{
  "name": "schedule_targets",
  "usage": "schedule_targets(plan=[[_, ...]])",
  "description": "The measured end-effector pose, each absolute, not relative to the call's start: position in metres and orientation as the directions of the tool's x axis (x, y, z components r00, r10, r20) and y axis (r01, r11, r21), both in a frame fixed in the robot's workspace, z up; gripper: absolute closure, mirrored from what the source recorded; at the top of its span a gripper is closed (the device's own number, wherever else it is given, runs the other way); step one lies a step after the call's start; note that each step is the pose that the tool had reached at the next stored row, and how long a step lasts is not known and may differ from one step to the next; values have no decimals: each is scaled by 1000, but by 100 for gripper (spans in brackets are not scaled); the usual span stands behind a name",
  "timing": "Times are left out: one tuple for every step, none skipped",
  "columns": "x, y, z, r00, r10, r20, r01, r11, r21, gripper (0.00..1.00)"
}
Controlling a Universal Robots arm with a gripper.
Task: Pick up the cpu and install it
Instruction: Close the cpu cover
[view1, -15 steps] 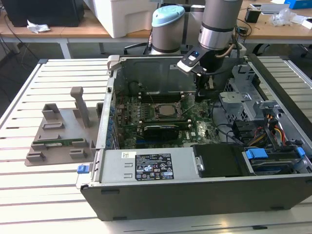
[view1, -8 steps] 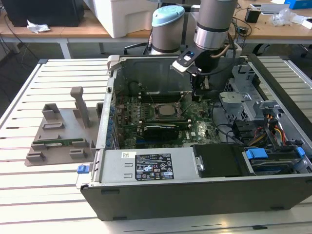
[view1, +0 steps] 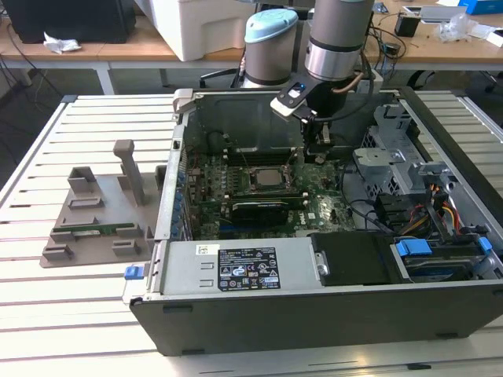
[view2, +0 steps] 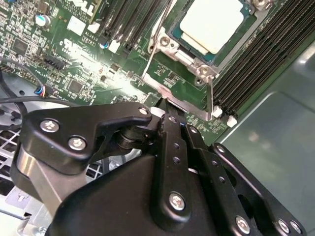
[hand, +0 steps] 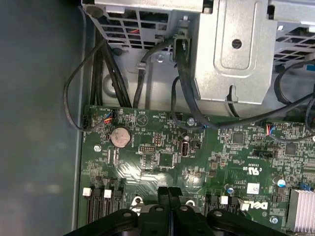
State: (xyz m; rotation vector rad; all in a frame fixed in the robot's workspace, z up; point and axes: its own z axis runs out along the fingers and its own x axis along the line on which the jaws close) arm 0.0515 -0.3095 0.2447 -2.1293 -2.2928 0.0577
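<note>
Closed fingers (view2: 171,137) point down beside cpu (view2: 212,23).

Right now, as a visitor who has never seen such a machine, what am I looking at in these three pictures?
It is one robot arm with a two-fingered hand, reaching into an open computer case on a slatted table. The exterior view comes from a camera off the arm; both wrist views come from cameras riding near the hand, facing the green circuit board. The silvery processor chip sits in its socket. The hand is closed, seems to hold nothing, and hangs beside that socket. A grey tray lies at the exterior view's left.
</note>
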Motion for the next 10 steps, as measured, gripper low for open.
schedule_targets(plan=[[51,-310,245,-74,997,-16,997,74,-35,89],[50,-310,245,-74,997,-16,997,74,-35,89],[49,-310,245,-74,997,-16,997,74,-35,89],[48,-310,245,-74,997,-16,997,74,-35,89],[48,-310,245,-74,997,-16,997,74,-35,89],[47,-310,245,-74,997,-16,997,74,-35,89],[47,-310,245,-74,997,-16,997,74,-35,89],[46,-310,245,-74,997,-16,997,74,-35,89],[44,-310,245,-74,997,-16,997,74,-35,89],[44,-310,245,-74,997,-16,997,74,-35,89]])
